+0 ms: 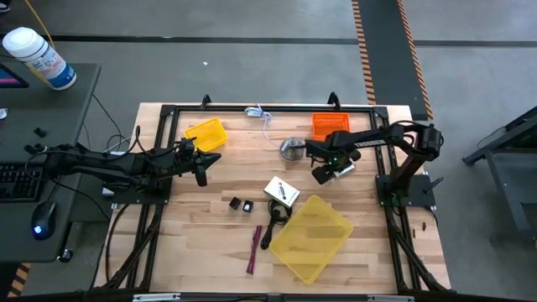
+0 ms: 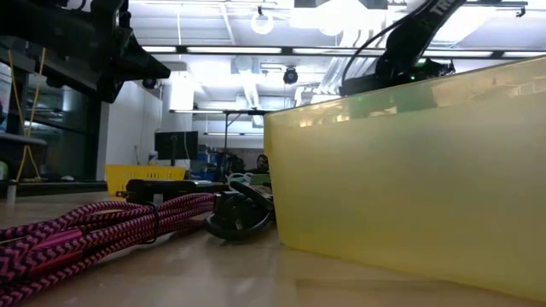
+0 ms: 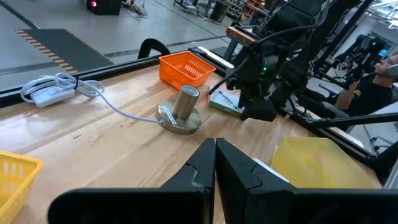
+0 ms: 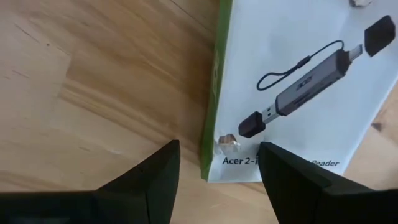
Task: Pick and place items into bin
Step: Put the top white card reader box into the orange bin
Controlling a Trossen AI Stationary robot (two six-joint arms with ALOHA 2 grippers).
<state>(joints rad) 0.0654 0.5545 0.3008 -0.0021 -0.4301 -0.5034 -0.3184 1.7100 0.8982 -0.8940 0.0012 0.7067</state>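
Observation:
My right gripper (image 1: 323,174) hangs open over a white card (image 4: 292,68) printed with a USB reader, which lies flat on the wood right of the silver dome (image 1: 292,148). In the right wrist view its two fingers stand either side of the card's green-edged corner (image 4: 214,146). The left wrist view shows that card (image 3: 225,102) beside the right gripper (image 3: 256,112). The second white card (image 1: 281,191), two black cubes (image 1: 241,204), the black cable coil (image 1: 275,225) and the maroon cord (image 1: 254,250) lie on the table by the big yellow bin (image 1: 315,236). My left gripper (image 3: 215,163) is shut and waits near the small yellow basket (image 1: 207,134).
An orange basket (image 1: 329,124) stands at the far edge behind the right gripper. A thin white-blue cord (image 1: 262,115) lies at the far edge. In the low view the maroon cord (image 2: 94,237) and the cable coil (image 2: 241,213) lie before the bin wall (image 2: 409,179). A person (image 3: 373,87) sits beyond the table.

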